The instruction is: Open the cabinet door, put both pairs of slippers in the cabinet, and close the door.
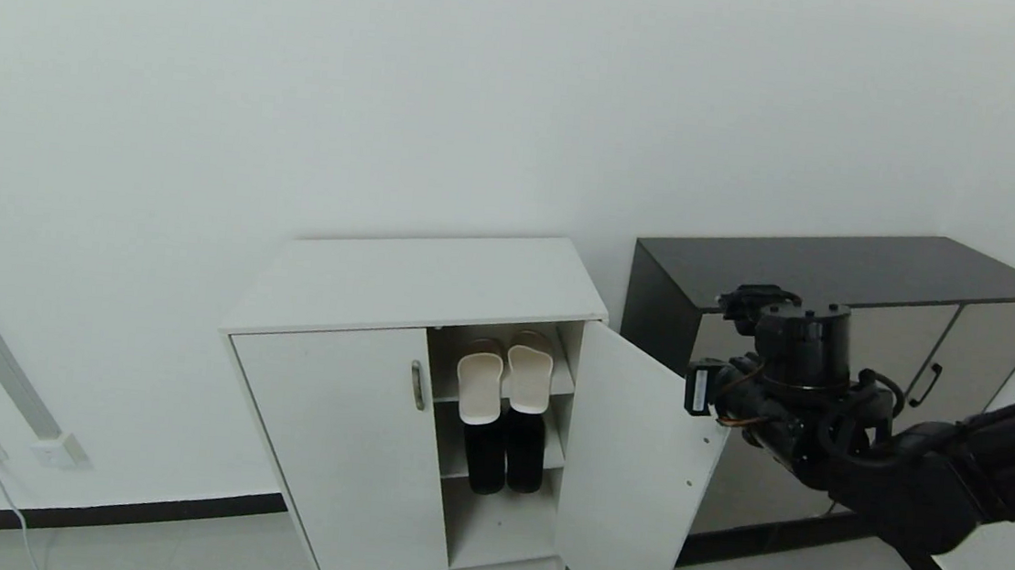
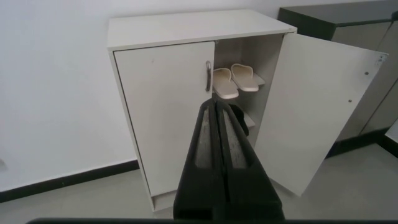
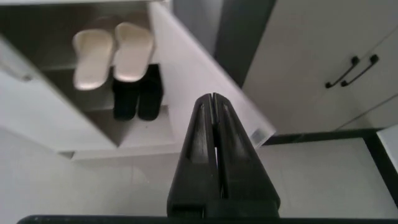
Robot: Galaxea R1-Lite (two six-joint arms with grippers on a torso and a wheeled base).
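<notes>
Slippers: cream pair [image 1: 480, 388] and black pair [image 1: 485, 453] on shelves inside white wooden cabinet [image 1: 420, 287].
Door: white right door [image 1: 634, 461] stands open.
My right claw [image 3: 213, 102]: clenched, empty, near the door's free edge; I'd push its outer face steadily.

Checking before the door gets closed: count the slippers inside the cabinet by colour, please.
White slippers: 2
Black slippers: 2
Total: 4 slippers, all inside the cabinet
</notes>
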